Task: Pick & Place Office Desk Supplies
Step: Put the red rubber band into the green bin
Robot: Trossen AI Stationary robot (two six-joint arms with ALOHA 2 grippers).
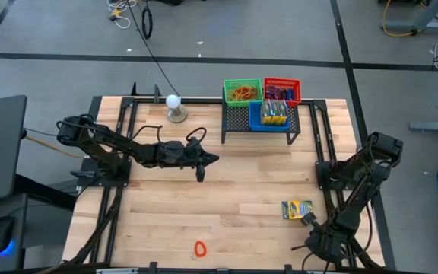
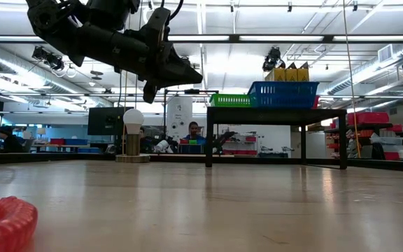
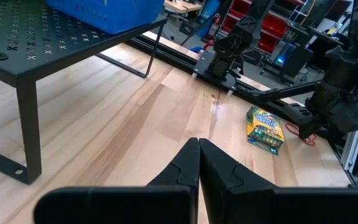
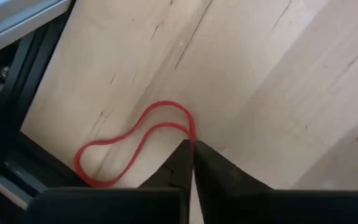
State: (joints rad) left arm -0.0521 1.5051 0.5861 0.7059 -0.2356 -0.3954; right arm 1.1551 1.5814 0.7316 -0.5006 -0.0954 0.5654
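Observation:
A thin red rubber band (image 4: 129,140) lies flat on the wooden table near its right edge, and my right gripper (image 4: 192,146) stands over it, shut on its end. In the high view this gripper (image 1: 310,221) is just near of a green and yellow crayon box (image 1: 296,209) that lies flat on the table. A red coiled loop (image 1: 199,248) rests by the near edge. My left gripper (image 1: 213,159) hangs shut above the table's middle and holds nothing. My right gripper pinches one end of the rubber band's loop (image 4: 191,129) between its two fingertips. The fingers come steeply from above. The rest of the band lies slack on the table, curving away from the fingers toward the black edge rail.
A black mesh rack (image 1: 238,122) at the far middle carries a green basket (image 1: 242,92), a red basket (image 1: 282,90) and a blue basket (image 1: 268,116) holding supplies. A white ball on a round stand (image 1: 175,106) is to its left. Black rails (image 1: 322,144) run along the table's sides.

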